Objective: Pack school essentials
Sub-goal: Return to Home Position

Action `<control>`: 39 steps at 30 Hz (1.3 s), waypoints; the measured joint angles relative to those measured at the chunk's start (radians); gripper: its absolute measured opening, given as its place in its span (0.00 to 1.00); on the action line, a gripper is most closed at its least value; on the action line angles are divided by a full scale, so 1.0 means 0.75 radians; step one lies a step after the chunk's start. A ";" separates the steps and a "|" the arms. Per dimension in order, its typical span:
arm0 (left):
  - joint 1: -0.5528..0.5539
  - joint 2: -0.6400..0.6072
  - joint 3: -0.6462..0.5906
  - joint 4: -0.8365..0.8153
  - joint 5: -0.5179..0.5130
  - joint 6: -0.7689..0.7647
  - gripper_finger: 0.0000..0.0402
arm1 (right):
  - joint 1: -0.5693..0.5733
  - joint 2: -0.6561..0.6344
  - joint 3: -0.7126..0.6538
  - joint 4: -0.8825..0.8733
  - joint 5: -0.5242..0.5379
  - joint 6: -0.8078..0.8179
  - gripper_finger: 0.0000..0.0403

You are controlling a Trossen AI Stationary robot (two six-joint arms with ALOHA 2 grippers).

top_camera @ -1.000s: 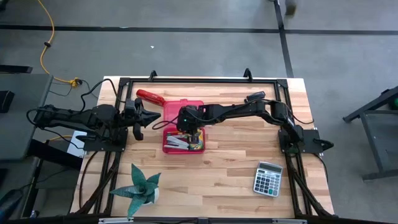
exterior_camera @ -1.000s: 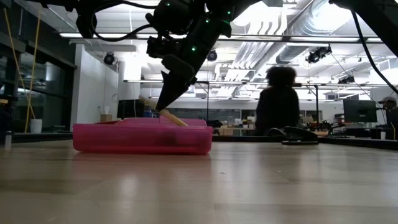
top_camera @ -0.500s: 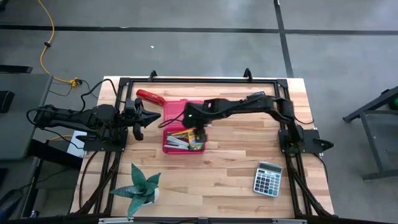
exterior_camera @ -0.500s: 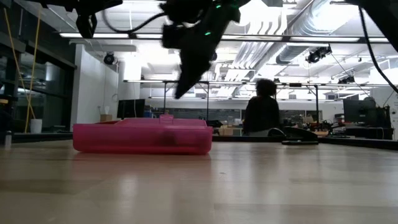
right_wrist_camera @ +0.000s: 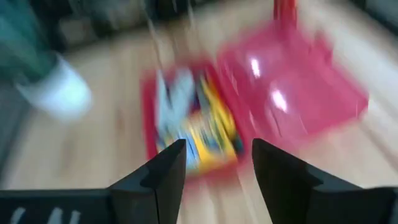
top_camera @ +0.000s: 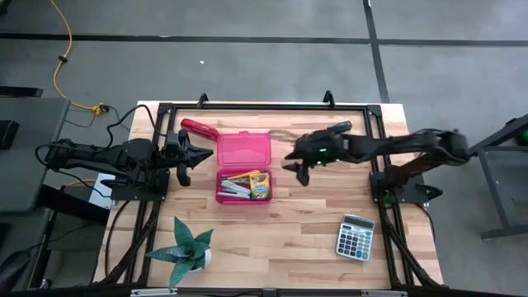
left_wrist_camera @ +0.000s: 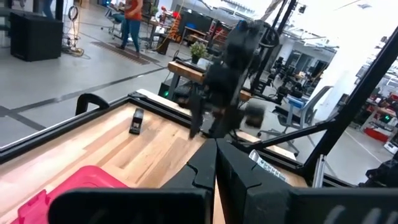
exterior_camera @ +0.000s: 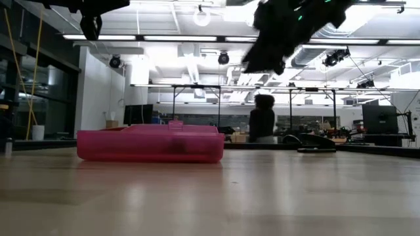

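Stationery lies packed in the tray half of an open pink hinged case, near the middle of the desk. A yellow-green crayon box sits beside a long grey item and a yellow pencil. The case's lid lies flat and open toward the far edge.

Right gripper has just pulled away. A second ago it was down at the tray with a pencil at its tips. Half a second ago it hung over the tray. Now it sits to the right of the case, well clear of it, and the low view shows it raised above the desk. Its jaws are apart and hold nothing, and the right wrist view shows the filled tray beyond them. This looks like a finished drop and a retreat toward rest, since nothing of the school set appears loose on the desk. The lid is not yet closed.

Left gripper waits just left of the case, jaws together, unchanged.

Farther out, a red-handled item lies beside the lid's far left corner. A calculator sits near the right front, and a green spiky plant in a white pot stands at the left front.

No writing is readable: the crayon box print and calculator keys are too small, and no brand mark shows.
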 joint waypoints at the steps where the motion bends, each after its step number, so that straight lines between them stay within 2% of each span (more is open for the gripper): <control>1: 0.000 0.000 0.000 0.000 -0.005 0.008 0.00 | 0.000 -0.056 -0.052 0.107 0.003 0.032 0.43; 5: 0.000 0.000 0.000 0.008 -0.038 0.118 0.00 | 0.000 -0.232 -0.194 0.506 0.003 0.100 0.43; 7: 0.000 -0.001 0.000 0.012 -0.076 0.225 0.00 | 0.000 -0.295 -0.233 0.598 0.003 0.061 0.43; 12: 0.000 -0.003 0.000 0.012 -0.098 0.416 0.00 | 0.006 -0.383 -0.266 0.614 0.001 -0.017 0.40; 19: 0.000 -0.010 0.000 0.011 0.000 0.380 0.00 | 0.007 -0.398 -0.265 0.618 -0.011 -0.044 0.27; 22: 0.000 -0.035 0.000 -0.004 0.040 0.355 0.00 | 0.007 -0.398 -0.265 0.610 -0.011 -0.043 0.18; 26: 0.010 -0.166 0.000 -0.124 0.063 0.366 0.00 | 0.007 -0.398 -0.265 0.612 -0.066 -0.013 0.02; 32: 0.055 -0.436 -0.005 -0.351 0.117 0.341 0.00 | 0.007 -0.398 -0.265 0.612 -0.081 0.051 0.01; 37: 0.062 -0.661 -0.178 -0.239 0.143 0.309 0.00 | 0.007 -0.398 -0.265 0.613 -0.090 0.097 0.01; 39: 0.062 -0.670 -0.268 -0.168 0.140 0.281 0.00 | 0.007 -0.398 -0.265 0.617 -0.090 0.100 0.00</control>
